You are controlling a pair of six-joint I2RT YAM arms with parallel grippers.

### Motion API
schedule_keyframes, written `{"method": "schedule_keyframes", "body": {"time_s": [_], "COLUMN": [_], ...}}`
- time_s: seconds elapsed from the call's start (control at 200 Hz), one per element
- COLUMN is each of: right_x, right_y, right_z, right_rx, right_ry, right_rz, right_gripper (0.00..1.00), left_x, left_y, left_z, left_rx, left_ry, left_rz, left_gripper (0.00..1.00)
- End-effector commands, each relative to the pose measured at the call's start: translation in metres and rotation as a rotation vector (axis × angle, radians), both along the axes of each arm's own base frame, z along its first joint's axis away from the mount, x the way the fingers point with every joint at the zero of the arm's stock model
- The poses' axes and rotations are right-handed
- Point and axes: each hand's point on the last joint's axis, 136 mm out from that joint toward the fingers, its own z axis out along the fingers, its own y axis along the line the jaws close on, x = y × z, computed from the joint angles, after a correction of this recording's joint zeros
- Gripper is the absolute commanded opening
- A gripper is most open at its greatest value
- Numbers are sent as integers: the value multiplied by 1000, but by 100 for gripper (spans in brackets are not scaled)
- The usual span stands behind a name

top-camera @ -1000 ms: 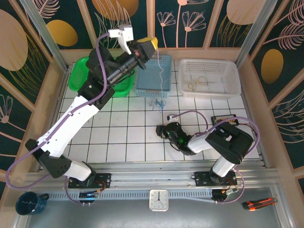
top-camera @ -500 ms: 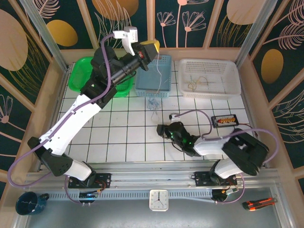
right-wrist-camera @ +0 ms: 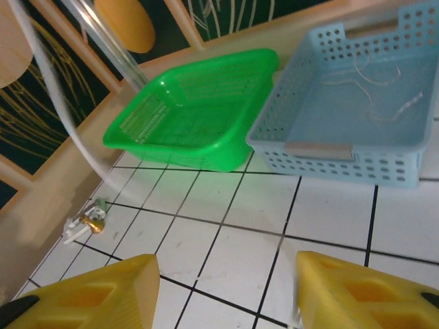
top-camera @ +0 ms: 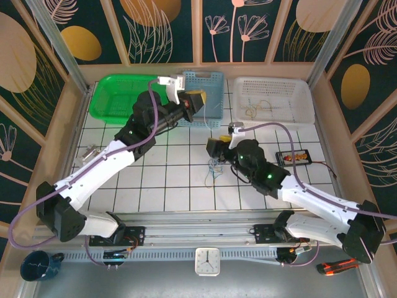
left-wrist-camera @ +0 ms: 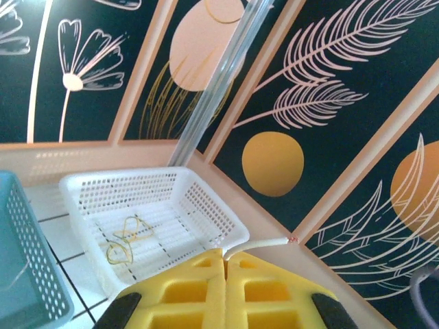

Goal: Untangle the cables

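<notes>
Left fingers [left-wrist-camera: 178, 295] together, clamped on white cable [left-wrist-camera: 264, 242] end, held high by blue basket [top-camera: 211, 74], likely lowering strand to right fingers. Blue tangle [top-camera: 214, 166] lay mid tabletop [top-camera: 155, 180], just near of right fingers [right-wrist-camera: 89, 291], spread apart, probably ready to take white cable from left.

No readable lettering on the workbench

A small white clock [top-camera: 206, 261], at 6 o'clock in the overhead view, shows dial marks too small to read. No other text, label, brand or number can be made out.
</notes>
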Motion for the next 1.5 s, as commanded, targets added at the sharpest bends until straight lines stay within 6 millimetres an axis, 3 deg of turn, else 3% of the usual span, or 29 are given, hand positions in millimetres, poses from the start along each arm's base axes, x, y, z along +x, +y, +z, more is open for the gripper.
{"method": "schedule_keyframes", "body": {"time_s": [0.0,0.115,0.28,0.57,0.931,0.966,1.021,1.131,1.166,1.251,1.281,1.376,1.441,1.491], "right_x": [-3,-4,-7,7,18,20,21,23,24,28,30,38,42,44], "right_y": [1,9,24,17,42,43,45,47,46,41,38,25,15,9], "right_z": [26,45,49,51,50,50,51,55,58,67,70,82,91,99], "right_rx": [-44,-40,-59,-57,-28,-26,-20,-3,1,10,12,24,41,62], "right_ry": [-54,-95,-131,-142,-107,-106,-104,-102,-102,-110,-113,-115,-123,-128], "right_rz": [58,139,265,278,348,349,351,349,339,300,276,201,160,135], "right_gripper": [57,60,63,64,61,57,43,2,0,0,0,0,0,0], "left_x": [-15,-24,-34,-43,-45,-45,-45,-44,-43,-40,-38,-30,-26,-24], "left_y": [4,4,2,-3,-7,-7,-7,-5,-3,2,6,25,41,53], "left_z": [5,-15,-29,-34,-35,-35,-34,-34,-34,-30,-42,-44,-51,-55], "left_rx": [-73,-74,-79,-62,-71,-72,-74,-74,-73,-68,-49,-42,-42,-46], "left_ry": [-33,-6,19,40,46,46,45,42,39,15,29,12,7,2], "left_rz": [-39,-71,-120,-177,-206,-207,-207,-192,-180,-138,-114,1,88,142], "left_gripper": [0,0,0,0,0,0,0,0,0,32,43,79,95,99]}}
